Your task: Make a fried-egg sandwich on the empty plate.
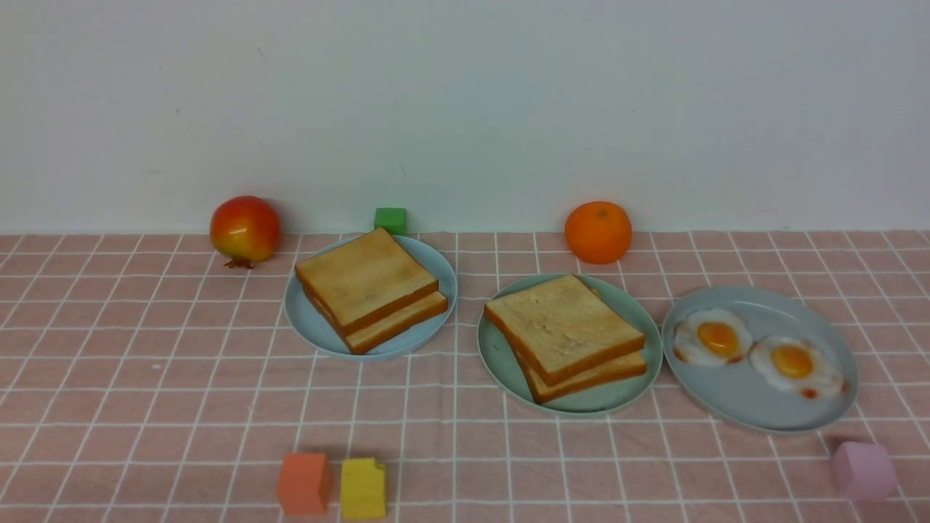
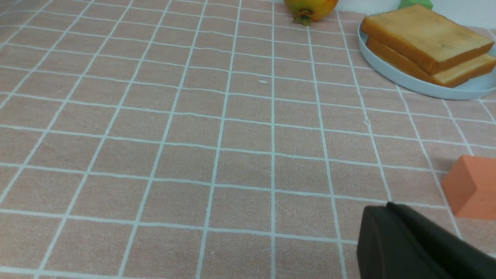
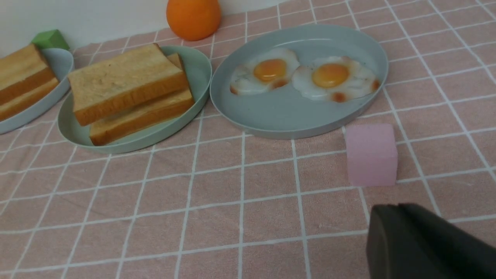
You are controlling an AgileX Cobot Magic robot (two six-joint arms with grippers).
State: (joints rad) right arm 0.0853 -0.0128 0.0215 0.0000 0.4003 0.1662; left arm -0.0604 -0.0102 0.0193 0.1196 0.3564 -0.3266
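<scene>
Pink checked cloth (image 1: 145, 378) covers table, white wall (image 1: 465, 102) behind. No writing legible. Mint plate (image 1: 501, 363) left of oval egg plate (image 1: 763, 407), touching; holds two stacked toasts (image 1: 563, 327). Egg filling: cannot tell. Front view omits both arms. Left gripper (image 2: 391, 217) clenched, empty; right gripper (image 3: 399, 217): cannot tell.

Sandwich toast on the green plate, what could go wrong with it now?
The top toast sits crooked on the bottom toast, so a bump could slide it off. The green plate is very close to the egg plate, so nudging one may shove the other. The pink block lies right by the right claw and might get knocked.
</scene>
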